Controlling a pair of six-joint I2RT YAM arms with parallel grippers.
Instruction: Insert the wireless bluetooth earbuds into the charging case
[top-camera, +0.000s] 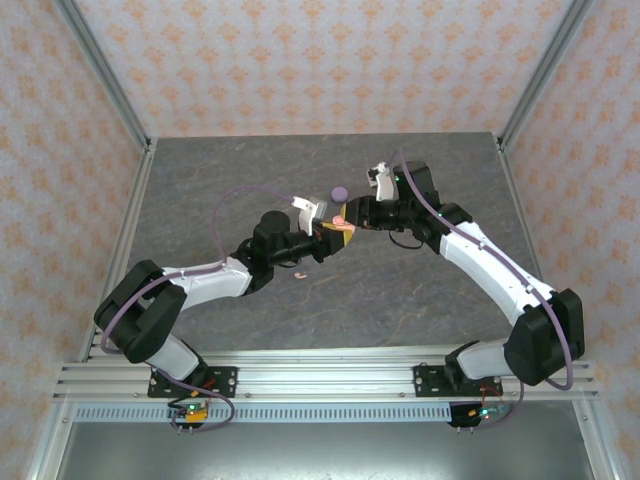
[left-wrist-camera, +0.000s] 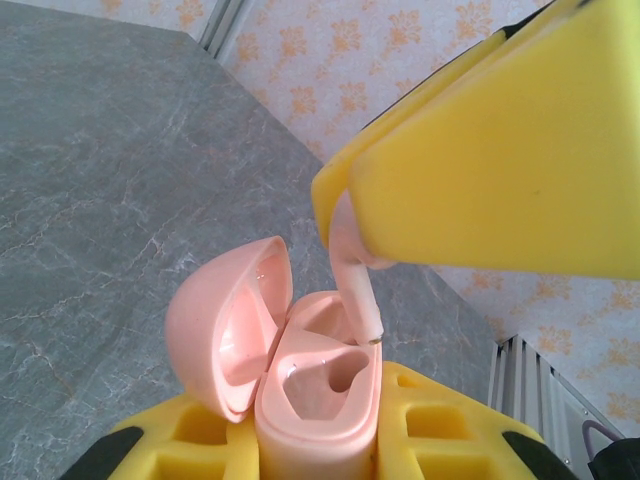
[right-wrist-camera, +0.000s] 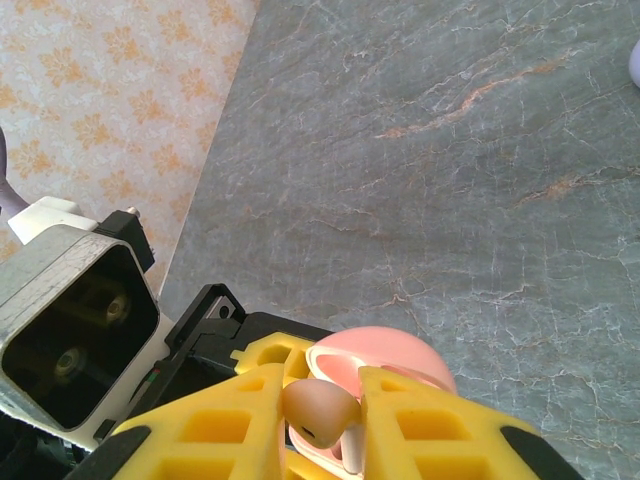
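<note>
Insertion is the step in hand. From above, my left pincer (top-camera: 332, 236) and right pincer (top-camera: 352, 218) meet nose to nose over the grey marbled bench (top-camera: 200, 190). A loose pink earbud (top-camera: 299, 272) lies near and a lilac round case (top-camera: 338, 192) beyond, neither blocking.

Left wrist: my left pincer clenches the open pale pink plastic charging case (left-wrist-camera: 320, 400), its lid (left-wrist-camera: 228, 335) hinged aside. The pale pink stemmed earbud (left-wrist-camera: 357, 285) hangs with its stem tip at the well's rim. Next, I judge, comes a straight lowering with the stem aligned.

Right wrist: my right pincer's yellow pads (right-wrist-camera: 430, 425) pinch the bud's head.
</note>
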